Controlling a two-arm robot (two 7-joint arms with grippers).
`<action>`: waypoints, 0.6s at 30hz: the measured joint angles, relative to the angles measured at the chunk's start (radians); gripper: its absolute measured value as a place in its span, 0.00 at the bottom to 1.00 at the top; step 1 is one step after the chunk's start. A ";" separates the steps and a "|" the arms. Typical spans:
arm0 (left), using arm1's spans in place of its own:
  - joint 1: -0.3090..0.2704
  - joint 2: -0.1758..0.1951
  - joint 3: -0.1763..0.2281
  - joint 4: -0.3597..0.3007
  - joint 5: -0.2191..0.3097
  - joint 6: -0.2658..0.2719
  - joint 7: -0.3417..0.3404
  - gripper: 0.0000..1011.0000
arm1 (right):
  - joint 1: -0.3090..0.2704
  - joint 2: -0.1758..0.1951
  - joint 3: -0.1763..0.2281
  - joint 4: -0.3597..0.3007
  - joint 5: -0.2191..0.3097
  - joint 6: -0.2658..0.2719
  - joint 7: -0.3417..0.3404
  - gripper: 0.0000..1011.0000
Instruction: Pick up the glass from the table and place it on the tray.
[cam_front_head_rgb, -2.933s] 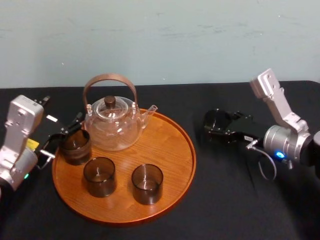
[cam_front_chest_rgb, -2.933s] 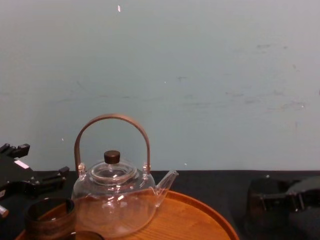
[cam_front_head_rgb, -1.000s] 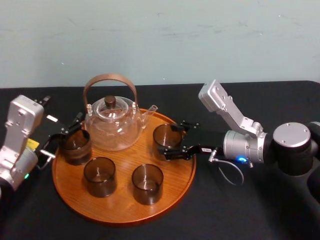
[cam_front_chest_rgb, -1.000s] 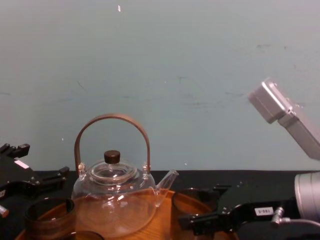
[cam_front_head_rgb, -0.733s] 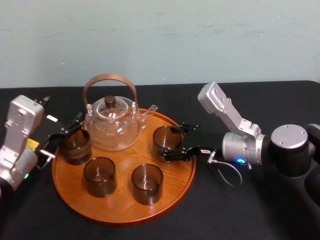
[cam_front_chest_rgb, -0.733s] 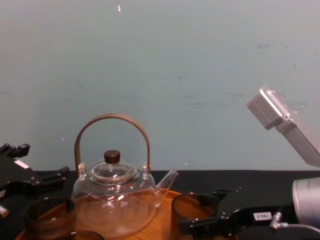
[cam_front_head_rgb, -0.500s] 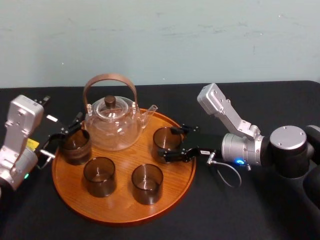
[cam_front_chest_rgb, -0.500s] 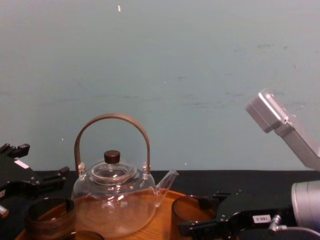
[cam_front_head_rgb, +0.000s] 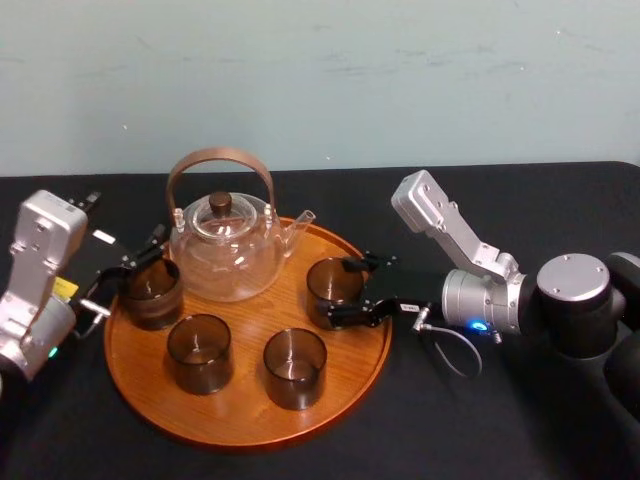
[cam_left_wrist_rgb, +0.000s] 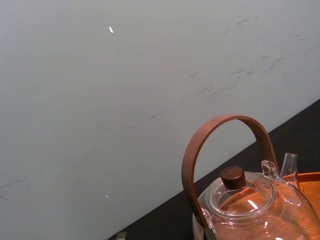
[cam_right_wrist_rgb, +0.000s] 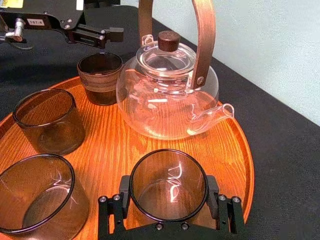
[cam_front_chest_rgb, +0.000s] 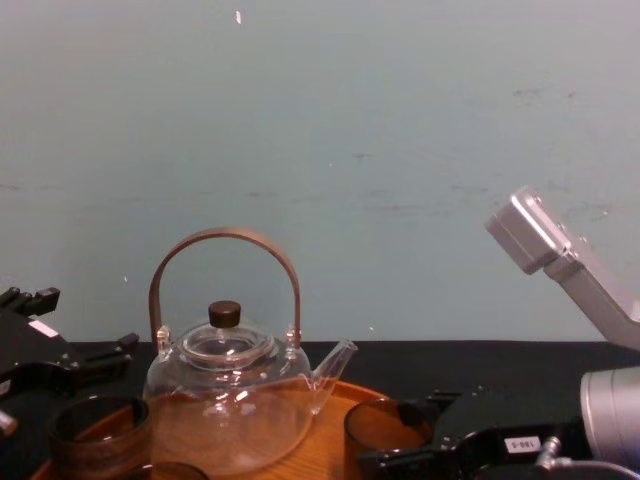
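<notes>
Right gripper (cam_front_head_rgb: 343, 290) is reaching level, jaws clasping the glass (cam_front_head_rgb: 330, 283) inside the tray's (cam_front_head_rgb: 250, 432) right edge; left gripper (cam_front_head_rgb: 132, 272) is idling opposite.

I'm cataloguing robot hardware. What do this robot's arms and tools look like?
Both arms have silver-grey boxy links. The right arm adds a round black joint, a blue light and a looping grey cable; the right tool is black, two-fingered, with a white label. The left arm shows a yellow sticker and green light; the left tool is black too.
</notes>
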 joint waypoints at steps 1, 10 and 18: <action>0.000 0.000 0.000 0.000 0.000 0.000 0.000 0.99 | 0.000 0.000 0.000 0.000 0.000 0.000 0.000 0.89; 0.000 0.000 0.000 0.000 0.000 0.000 0.000 0.99 | 0.000 0.001 0.000 0.000 0.001 0.001 0.000 0.89; 0.000 0.000 0.000 0.000 0.000 0.000 0.000 0.99 | -0.001 0.001 0.000 0.000 -0.001 0.003 0.000 0.99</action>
